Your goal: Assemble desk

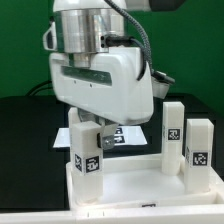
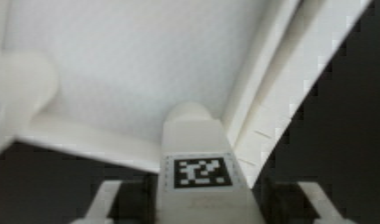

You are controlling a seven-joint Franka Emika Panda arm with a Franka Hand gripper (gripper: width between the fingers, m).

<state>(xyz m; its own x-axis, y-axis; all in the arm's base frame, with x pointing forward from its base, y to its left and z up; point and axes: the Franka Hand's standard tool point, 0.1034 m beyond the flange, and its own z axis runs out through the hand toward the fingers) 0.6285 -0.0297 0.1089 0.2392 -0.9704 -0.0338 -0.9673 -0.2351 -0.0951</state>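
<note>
The desk top (image 1: 150, 192) lies flat at the front of the exterior view, and it fills the wrist view (image 2: 151, 60) as a pale surface with a raised edge. My gripper (image 1: 88, 138) is shut on a white tagged leg (image 1: 88, 158) and holds it upright at the top's corner on the exterior view's left. Whether the leg sits in a socket is hidden. In the wrist view the leg (image 2: 201, 150) stands between my fingers (image 2: 116, 202), tag facing the camera. Two more legs (image 1: 173, 128) (image 1: 199, 150) stand upright at the exterior view's right.
The marker board (image 1: 122, 136) lies on the black table behind the desk top, partly hidden by my arm. A green wall closes the back. A rounded white shape (image 2: 16, 88) shows at the wrist view's edge; I cannot tell what it is.
</note>
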